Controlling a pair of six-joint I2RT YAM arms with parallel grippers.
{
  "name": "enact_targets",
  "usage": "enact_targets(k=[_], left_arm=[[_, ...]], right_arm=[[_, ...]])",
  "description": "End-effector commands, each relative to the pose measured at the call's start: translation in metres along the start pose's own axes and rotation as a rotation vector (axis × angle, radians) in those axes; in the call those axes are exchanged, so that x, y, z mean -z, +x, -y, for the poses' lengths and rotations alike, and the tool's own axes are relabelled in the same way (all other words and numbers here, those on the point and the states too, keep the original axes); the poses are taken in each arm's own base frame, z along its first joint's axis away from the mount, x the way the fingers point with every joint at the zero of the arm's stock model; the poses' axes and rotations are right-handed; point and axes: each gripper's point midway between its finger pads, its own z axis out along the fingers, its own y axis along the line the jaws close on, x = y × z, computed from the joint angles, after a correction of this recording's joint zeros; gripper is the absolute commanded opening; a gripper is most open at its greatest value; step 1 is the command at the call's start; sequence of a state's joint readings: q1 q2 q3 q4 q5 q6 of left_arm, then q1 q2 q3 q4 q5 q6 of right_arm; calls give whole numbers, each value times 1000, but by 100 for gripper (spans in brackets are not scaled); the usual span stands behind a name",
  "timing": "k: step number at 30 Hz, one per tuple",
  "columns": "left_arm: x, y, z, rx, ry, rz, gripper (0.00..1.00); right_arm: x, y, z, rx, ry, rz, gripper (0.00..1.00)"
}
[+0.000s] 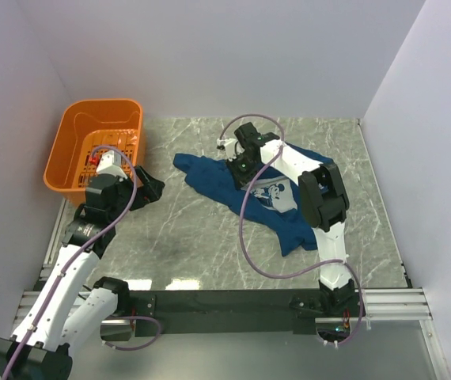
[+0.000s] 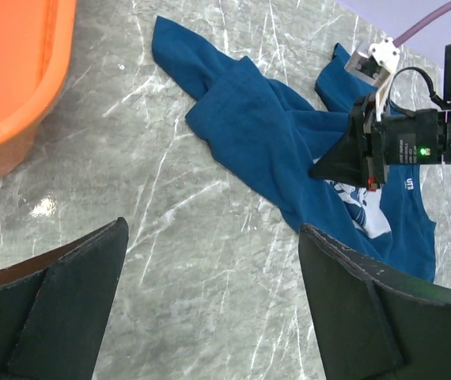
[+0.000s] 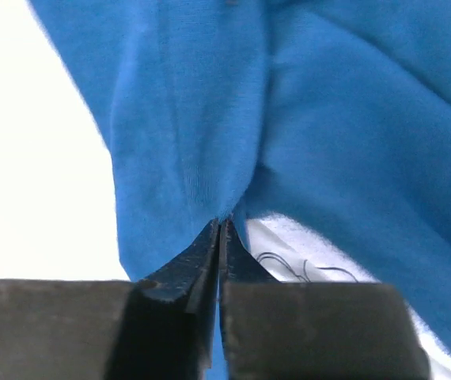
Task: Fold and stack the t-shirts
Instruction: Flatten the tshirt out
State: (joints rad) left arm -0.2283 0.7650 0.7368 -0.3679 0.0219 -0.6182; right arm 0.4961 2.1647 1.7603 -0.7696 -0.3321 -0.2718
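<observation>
A dark blue t-shirt (image 1: pixel 245 186) with a white cartoon print (image 1: pixel 274 195) lies crumpled on the marble table, right of centre. It also shows in the left wrist view (image 2: pixel 257 131). My right gripper (image 1: pixel 239 169) is shut on a fold of the t-shirt (image 3: pixel 202 142) near its middle, with the white print (image 3: pixel 289 249) just beside the jaws. My left gripper (image 1: pixel 151 190) is open and empty over bare marble, left of the shirt, near the basket. In the left wrist view its fingers (image 2: pixel 352 301) stand wide apart.
An orange plastic basket (image 1: pixel 75 150) stands at the far left corner, also seen in the left wrist view (image 2: pixel 12 87). White walls close in the table at the back and both sides. A purple cable (image 1: pixel 245 237) hangs off the right arm.
</observation>
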Motion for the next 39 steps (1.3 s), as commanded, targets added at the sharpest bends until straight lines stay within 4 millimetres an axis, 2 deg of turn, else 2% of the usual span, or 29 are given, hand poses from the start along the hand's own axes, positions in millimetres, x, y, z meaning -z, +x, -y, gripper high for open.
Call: enact_targets(k=[1,2,4,6,8,9,11,12,13,14,15,18,21,22,23,25,27,29,31,32,33,34,35,36,37,39], left_arm=[[1,-5,3,12,9,15,94],[1,-4,3,10,10,12,94],[-1,-2,2,12,14,10,94],[-2,1,3,16,26,0,94],[-5,7,3,18,32,-16,94],[-6,8,4,19,41,-24,94],[-9,14,2,20,39,-41,94],[-9,15,2,20,42,-45,94],[-10,18,1,21,41,-57,94],[-11,20,1,21,44,-63,94],[-11,24,1,25,50,-76,94],[-13,30,4,36,75,-100,94],[-19,49,6,78,114,-159,93],[-22,55,8,108,124,-185,92],[-22,62,15,123,165,-221,90],[-29,75,18,160,194,-271,87],[-36,87,23,184,209,-325,84],[-40,97,40,182,233,-357,83],[-57,105,49,158,182,-379,82],[-56,121,62,131,189,-430,81],[-70,127,65,125,142,-451,74],[-71,141,76,115,140,-493,70],[-75,151,73,107,95,-526,67],[-81,150,81,102,80,-523,66],[-87,166,78,80,30,-550,65],[-95,170,84,72,15,-551,64]], right_arm=[[31,-16,-35,69,-93,82,0],[45,-15,-51,107,-149,110,0],[57,-8,-71,157,-225,119,0],[72,14,-115,285,-381,99,0],[80,36,-143,393,-459,67,0],[74,69,-172,512,-534,-17,0],[67,98,-190,617,-554,-100,4],[59,122,-201,680,-565,-159,5],[54,129,-200,699,-540,-183,12],[52,136,-200,690,-537,-190,47],[51,131,-197,663,-524,-168,56],[65,115,-186,625,-497,-102,60],[89,93,-160,544,-440,-6,61],[96,85,-138,479,-407,30,62],[107,79,-132,435,-400,69,62],[116,75,-112,374,-361,106,65],[122,79,-85,310,-278,132,67],[122,90,-63,239,-196,141,68],[121,92,-45,163,-126,157,68],[120,97,-38,119,-104,156,68],[121,97,-25,54,-74,173,68],[124,100,-17,18,-44,180,67],[123,105,-11,-17,-28,176,67],[127,107,3,-68,8,194,67],[129,111,11,-91,41,191,66],[132,119,21,-139,65,187,66]])
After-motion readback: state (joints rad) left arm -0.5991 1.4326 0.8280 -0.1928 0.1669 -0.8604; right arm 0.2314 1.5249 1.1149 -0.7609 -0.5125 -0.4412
